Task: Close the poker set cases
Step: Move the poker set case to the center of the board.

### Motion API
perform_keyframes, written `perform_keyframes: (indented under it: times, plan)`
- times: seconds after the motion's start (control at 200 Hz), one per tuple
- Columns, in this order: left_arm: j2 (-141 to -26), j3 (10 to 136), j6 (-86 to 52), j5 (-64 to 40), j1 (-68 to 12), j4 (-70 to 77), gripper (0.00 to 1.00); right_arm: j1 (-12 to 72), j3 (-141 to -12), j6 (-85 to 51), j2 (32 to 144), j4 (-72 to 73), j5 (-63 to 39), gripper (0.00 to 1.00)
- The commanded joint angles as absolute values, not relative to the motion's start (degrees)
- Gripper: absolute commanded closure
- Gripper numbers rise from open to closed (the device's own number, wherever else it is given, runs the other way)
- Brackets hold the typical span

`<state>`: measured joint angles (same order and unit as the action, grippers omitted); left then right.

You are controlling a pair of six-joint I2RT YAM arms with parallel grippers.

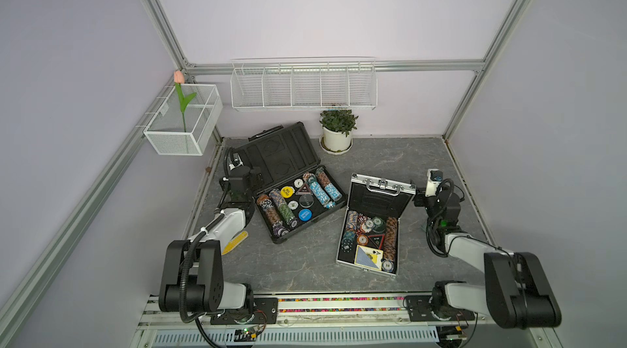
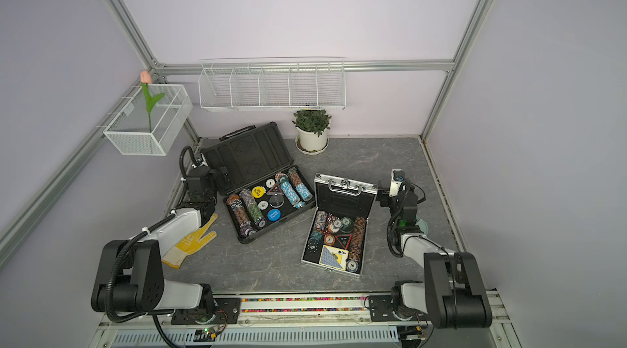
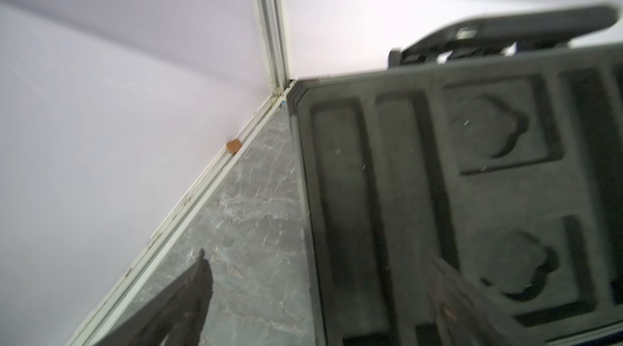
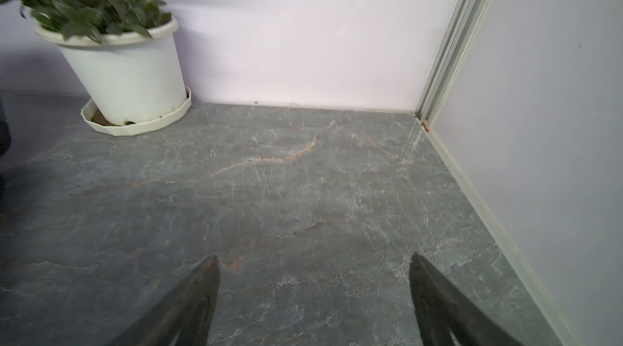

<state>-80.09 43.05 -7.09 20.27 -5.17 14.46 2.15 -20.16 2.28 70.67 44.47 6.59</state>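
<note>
Standing open on the grey marbled surface (image 1: 305,261) are two poker set cases, both with the lid raised and chips showing inside. One is the dark-grey case (image 1: 288,190), at the back left, its black-lined lid leaning toward the back wall. The other is the silver case (image 1: 371,231), right of the middle and nearer the front, with one deck of cards (image 1: 368,256) lying among its chips. Two arms reach in, one on each side. The left claw (image 3: 318,256) is released and wide beside the left end of the dark-grey lid. In the left wrist view one of its fingers (image 3: 465,307) is in front of the lining and the second is over the surface; whether they touch the lid I cannot tell. The right claw (image 4: 314,257) is also released, grasping nothing, just beside the right edge of the silver lid, with only bare surface between its fingers. Around them I count one potted plant (image 1: 337,132) at the back wall, one yellow glove (image 2: 190,244) under the left arm, and two white wire holders: one long basket (image 1: 303,88) and one square basket (image 1: 183,126) with one tulip (image 1: 179,92).
</note>
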Motion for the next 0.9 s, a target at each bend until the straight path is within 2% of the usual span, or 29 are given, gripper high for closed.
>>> perform_keyframes:
  times: [0.0,0.11,0.265,0.39,0.515,0.895]
  plan:
    - [-78.8,45.1,-10.7,18.1,-8.1,1.2,0.0,2.9,-20.9,1.2,65.4,34.9,6.6,0.11]
    - [-76.7,44.5,-10.5,16.3,-12.6,1.7,0.0,3.9,-23.2,0.4,60.2,25.3,8.2,0.11]
    - [-74.7,43.5,-13.6,10.6,-14.8,1.6,0.0,4.6,-26.0,-2.5,55.2,14.9,13.9,0.11]
    - [-72.6,41.9,-14.2,6.2,-16.1,2.7,0.0,4.8,-30.6,-6.6,54.2,2.3,22.1,0.12]
    - [-70.6,40.1,-14.5,2.1,-16.9,3.9,0.0,5.0,-33.9,-10.6,55.1,-7.6,26.2,0.11]
    - [-67.6,40.0,-13.3,-0.8,-24.5,2.7,0.0,7.5,-39.6,-18.8,56.7,-28.4,26.8,0.11]
